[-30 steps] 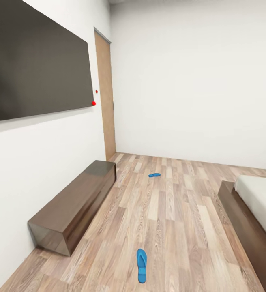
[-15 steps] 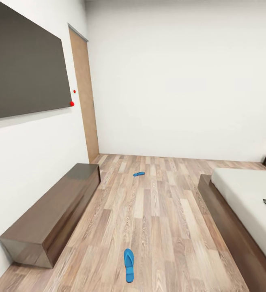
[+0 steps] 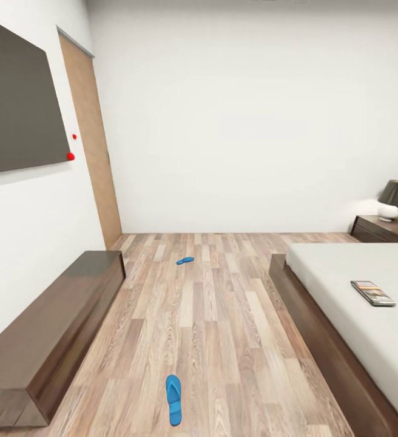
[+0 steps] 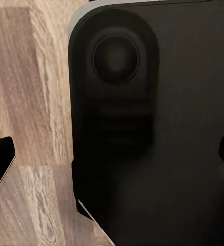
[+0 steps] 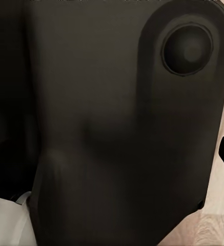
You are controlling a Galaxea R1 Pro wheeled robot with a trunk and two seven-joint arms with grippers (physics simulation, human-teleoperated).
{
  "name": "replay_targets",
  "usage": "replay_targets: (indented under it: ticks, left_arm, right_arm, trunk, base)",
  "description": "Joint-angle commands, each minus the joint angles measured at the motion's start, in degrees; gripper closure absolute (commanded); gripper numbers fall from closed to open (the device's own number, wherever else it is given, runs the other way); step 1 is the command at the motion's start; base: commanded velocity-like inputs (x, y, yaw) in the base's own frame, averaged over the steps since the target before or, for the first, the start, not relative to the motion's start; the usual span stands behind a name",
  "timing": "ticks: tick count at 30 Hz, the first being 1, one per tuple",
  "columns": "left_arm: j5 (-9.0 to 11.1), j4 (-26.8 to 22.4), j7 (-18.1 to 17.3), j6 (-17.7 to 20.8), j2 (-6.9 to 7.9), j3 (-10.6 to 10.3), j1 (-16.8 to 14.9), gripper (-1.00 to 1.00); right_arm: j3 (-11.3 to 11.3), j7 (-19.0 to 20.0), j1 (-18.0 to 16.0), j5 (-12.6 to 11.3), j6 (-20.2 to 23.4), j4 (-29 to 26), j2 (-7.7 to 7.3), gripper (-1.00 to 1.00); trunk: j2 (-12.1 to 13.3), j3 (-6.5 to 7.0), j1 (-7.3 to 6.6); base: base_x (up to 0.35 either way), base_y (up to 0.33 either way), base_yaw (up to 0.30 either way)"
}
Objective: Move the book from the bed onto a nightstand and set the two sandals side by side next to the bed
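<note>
The robot stands in the bedroom facing the far white wall. The book [image 3: 373, 293] lies flat on the mattress of the bed [image 3: 344, 279], near its floor-side edge. One nightstand [image 3: 381, 229] stands beyond the bed against the far wall, with a dark-shaded lamp [image 3: 394, 199] on top. The near sandal [image 3: 173, 399] lies on the plank floor just ahead of the robot; the far sandal [image 3: 185, 260] lies well apart from it, toward the far wall. A low dark bench [image 3: 53, 321] runs along the wall under a dark wall panel [image 3: 17, 115].

Hand state: each wrist view looks onto dark robot housing, with finger tips showing at the picture edges. Whether either hand is open cannot be told; nothing appears between the tips.

Hazards, as judged:
- Driving straight ahead could run the base over the near sandal.
- Placing the book could knock the lamp, since it occupies part of the nightstand top.
- The thin book lying flat may slide on the mattress instead of lifting.
</note>
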Motion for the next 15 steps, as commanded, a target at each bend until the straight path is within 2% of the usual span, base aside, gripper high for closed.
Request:
replay_targets:
  ticks: [1, 15]
  left_arm:
    - [0.01, 0.02, 0.02, -0.12, -0.01, 0.05, -0.02, -1.0]
    - [0.08, 0.04, 0.02, -0.03, -0.06, 0.14, -0.02, -1.0]
  right_arm:
    - [0.01, 0.07, 0.02, 0.02, -0.04, -0.07, 0.01, -1.0]
    - [0.03, 0.08, 0.03, 0.09, -0.04, -0.13, 0.21, -1.0]
  trunk:
    - [-0.02, -0.05, 0.0]
    - [-0.02, -0.05, 0.0]
  base:
    - [0.0, 0.0, -0.29]
    - [0.0, 0.0, -0.29]
